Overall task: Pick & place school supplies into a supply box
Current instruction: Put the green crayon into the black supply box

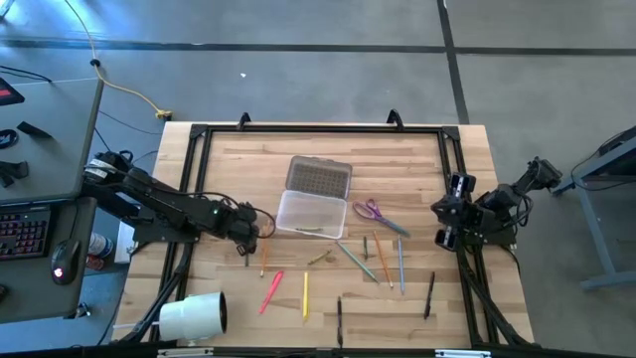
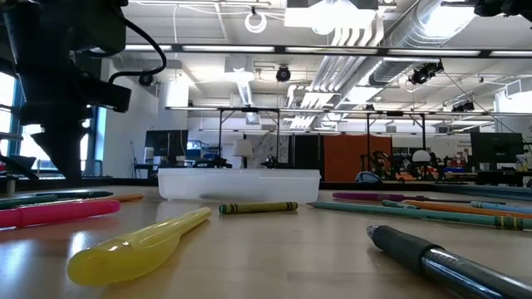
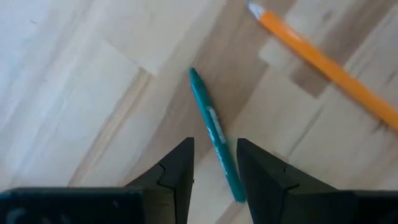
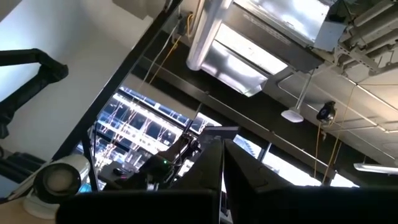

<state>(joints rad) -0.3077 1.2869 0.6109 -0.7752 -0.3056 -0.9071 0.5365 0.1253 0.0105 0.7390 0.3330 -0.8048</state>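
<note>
We have one crayon in the box [image 1: 311, 212] at most; pens, pencils and scissors [image 1: 376, 214] remain on the surface [image 1: 417, 164]. Left gripper [image 3: 214, 168] fingers open around a teal pen [image 3: 214, 132], not gripping. Right gripper [image 4: 222, 180] parked far right, fingers closed, empty.

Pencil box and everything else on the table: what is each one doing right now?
supply box: open, lid flipped back, one crayon inside.
teal pen: flat on the wood, between open fingers.
left gripper: open, low over the teal pen.
right gripper: shut, parked at the table's right edge.
scissors: lying beside the box.
</note>
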